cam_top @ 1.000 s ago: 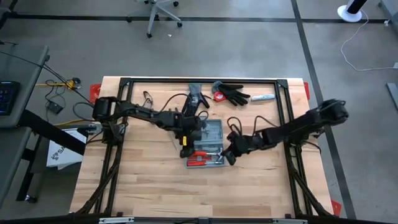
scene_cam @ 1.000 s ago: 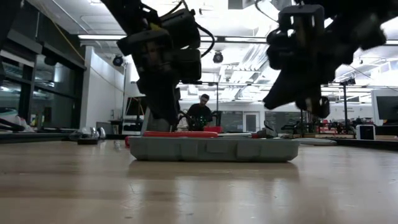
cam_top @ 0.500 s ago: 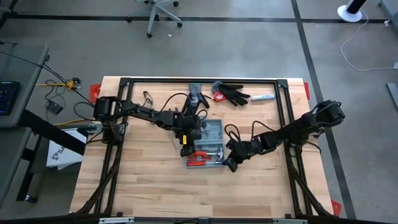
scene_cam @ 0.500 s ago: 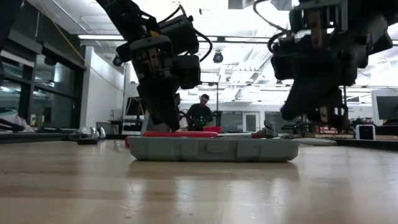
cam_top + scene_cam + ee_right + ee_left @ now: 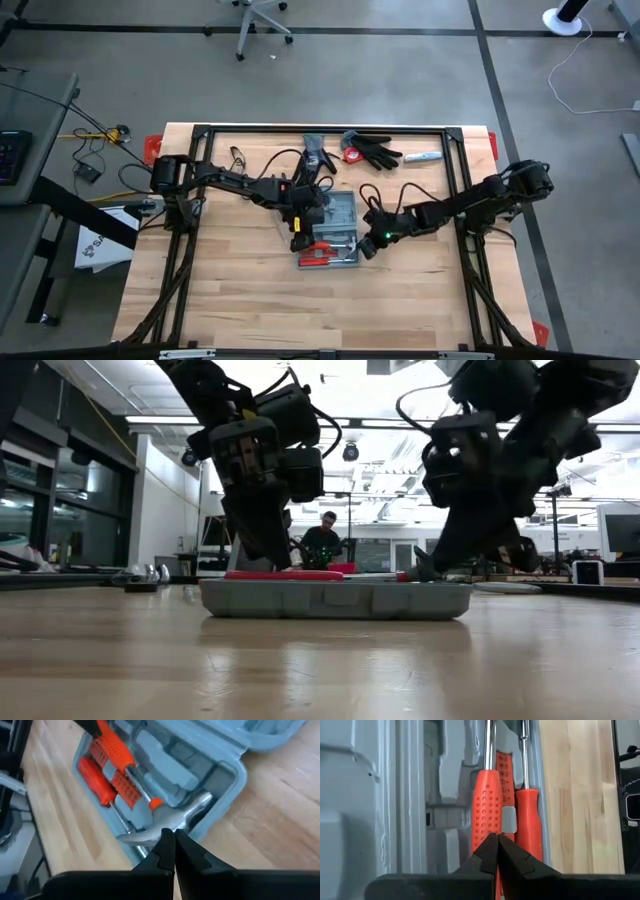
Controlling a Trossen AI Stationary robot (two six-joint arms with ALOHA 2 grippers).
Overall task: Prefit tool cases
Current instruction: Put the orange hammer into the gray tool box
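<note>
Both grippers closed (over tool case (image 5: 335,232))

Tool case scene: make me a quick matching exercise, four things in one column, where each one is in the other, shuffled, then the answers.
Things:
1. left gripper
2. right gripper
3. black glove
4. tool case

Places:
A. far edge of the table
B. shut, over the hammer head
C. table middle, lying open
D. shut, over the red handles

Pairs: 1-D, 2-B, 3-A, 4-C
</note>
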